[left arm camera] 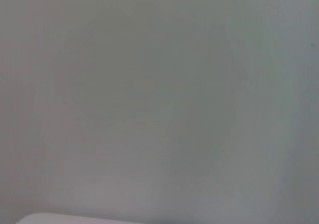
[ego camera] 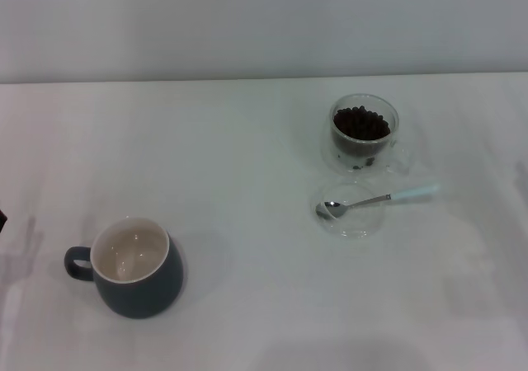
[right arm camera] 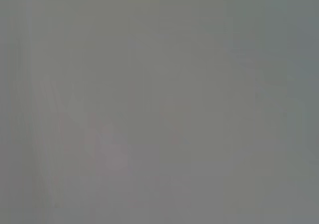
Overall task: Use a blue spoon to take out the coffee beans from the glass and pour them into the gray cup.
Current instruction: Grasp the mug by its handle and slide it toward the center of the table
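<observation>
No gripper in sight, state can't be told; glass (ego camera: 364, 132) of coffee beans (ego camera: 361, 124) near table's (ego camera: 247, 157) far edge, blue spoon (ego camera: 375, 199) on clear dish (ego camera: 353, 209) just before it, gray cup (ego camera: 132, 265) front-left

Both wrist views show only a featureless grey surface; nothing identifiable. Neither tool is in any view. Lower coffee beans (ego camera: 361, 124) in the glass (ego camera: 364, 132) are hidden beneath the top layer.
</observation>
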`<state>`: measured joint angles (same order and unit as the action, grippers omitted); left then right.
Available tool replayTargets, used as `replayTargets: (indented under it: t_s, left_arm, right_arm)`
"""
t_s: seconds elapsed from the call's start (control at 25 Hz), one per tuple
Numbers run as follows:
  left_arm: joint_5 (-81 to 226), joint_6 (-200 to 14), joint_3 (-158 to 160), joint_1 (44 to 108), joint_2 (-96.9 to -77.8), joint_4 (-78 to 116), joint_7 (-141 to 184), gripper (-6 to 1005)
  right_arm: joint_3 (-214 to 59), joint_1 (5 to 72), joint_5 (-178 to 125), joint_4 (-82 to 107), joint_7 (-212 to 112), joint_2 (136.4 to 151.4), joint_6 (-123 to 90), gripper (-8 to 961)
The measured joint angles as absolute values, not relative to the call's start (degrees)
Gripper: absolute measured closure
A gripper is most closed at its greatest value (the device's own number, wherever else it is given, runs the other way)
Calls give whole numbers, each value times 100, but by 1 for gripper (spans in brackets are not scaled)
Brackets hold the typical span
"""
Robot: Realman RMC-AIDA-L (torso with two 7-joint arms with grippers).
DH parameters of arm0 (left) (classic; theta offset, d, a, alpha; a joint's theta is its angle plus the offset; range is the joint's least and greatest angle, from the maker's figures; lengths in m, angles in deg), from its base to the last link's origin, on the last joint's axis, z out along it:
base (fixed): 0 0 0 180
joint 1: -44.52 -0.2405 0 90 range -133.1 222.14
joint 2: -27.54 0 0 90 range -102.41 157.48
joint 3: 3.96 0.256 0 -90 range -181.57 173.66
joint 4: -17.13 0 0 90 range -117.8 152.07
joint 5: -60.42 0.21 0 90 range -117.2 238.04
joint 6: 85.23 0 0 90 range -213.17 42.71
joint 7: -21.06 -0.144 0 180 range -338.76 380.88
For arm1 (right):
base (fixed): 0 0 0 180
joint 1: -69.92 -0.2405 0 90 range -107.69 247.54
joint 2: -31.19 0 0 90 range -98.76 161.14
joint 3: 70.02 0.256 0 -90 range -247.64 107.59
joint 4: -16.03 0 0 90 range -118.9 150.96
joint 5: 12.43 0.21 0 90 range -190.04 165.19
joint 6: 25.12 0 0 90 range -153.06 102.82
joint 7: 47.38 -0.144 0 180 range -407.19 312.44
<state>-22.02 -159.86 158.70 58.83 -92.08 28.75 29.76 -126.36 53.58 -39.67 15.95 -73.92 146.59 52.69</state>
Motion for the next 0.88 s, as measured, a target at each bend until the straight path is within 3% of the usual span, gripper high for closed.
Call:
replayTargets:
  t_s: [0.56,0.88]
  left_arm:
    - [-906,-16862,15891,4950,-9166,2698,2940,141]
    - [26,-16932,15890,4862,-9164,2338,2934,145]
  right_arm:
    - [-12586,5358,-3926,1533,-7399,14653,5235,199]
    - [-12583,5350,-3915,1456,-7399,14650,5056,200]
